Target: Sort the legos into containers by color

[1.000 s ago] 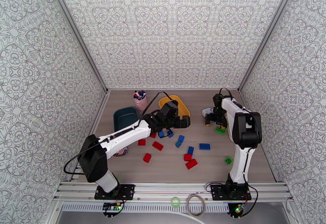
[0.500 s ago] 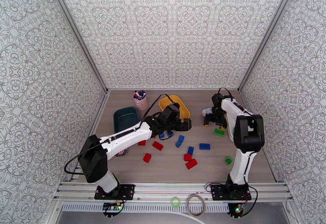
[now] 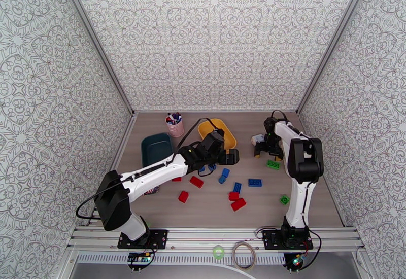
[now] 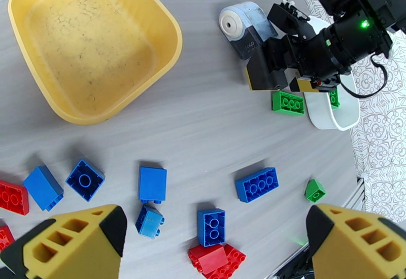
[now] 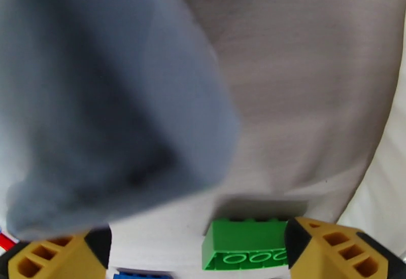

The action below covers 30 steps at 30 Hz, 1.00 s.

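Bricks in blue, red and green lie loose on the table under the left gripper (image 4: 213,232), whose jaws stand wide apart with nothing held. In the gap between its yellow fingers (image 4: 76,242) sit a small blue brick (image 4: 149,221), an upside-down blue brick (image 4: 211,227) and, touching that one, red bricks (image 4: 215,259). Just ahead of the gap lie a plain blue brick (image 4: 152,184) and a blue oblong (image 4: 257,184). A small green brick (image 4: 315,190) sits just ahead of the other finger. Ahead of the first finger are two more blue bricks (image 4: 85,179) (one upside down, one on its side) and a red one (image 4: 12,197) at the frame's edge. Farther ahead of these jaws stands the yellow tray (image 4: 96,46), its stained floor showing.

The right gripper (image 5: 198,247) is open too. Its fingers (image 5: 340,249) stand far apart, and a green oblong brick (image 5: 243,249) lies on the table between them, close against one finger; whether it touches that finger I cannot tell. A blurred grey-blue object (image 5: 101,97) looms ahead of the jaws on the other finger's side. The white tray (image 5: 396,173) lies just outside the finger nearest the brick.

From above, the teal tray (image 3: 156,148) and the pink cup of pens (image 3: 175,124) stand well behind the left jaws, beside that arm.
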Tool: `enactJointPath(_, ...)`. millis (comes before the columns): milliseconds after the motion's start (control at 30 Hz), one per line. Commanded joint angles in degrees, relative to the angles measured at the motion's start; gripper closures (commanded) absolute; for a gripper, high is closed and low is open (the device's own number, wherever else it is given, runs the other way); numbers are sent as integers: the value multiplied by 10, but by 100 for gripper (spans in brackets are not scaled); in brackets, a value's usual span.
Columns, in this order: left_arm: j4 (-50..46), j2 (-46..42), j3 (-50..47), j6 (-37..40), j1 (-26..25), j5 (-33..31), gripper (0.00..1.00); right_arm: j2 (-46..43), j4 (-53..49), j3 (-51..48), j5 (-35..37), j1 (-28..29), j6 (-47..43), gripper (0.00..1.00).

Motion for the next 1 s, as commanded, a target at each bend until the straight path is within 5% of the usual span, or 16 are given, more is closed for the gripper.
enactJointPath(0,-8,-15,-8,-7,0,-13,1,-4,-21,-32,-25,0,6,4)
enactJointPath(500,2,-10,-1,-7,-16,-13,1,-130,26,-189,-67,32,41,9)
enactJointPath(967,-3,-18,-9,-14,-37,-28,1,-149,88,-241,-13,43,129,52)
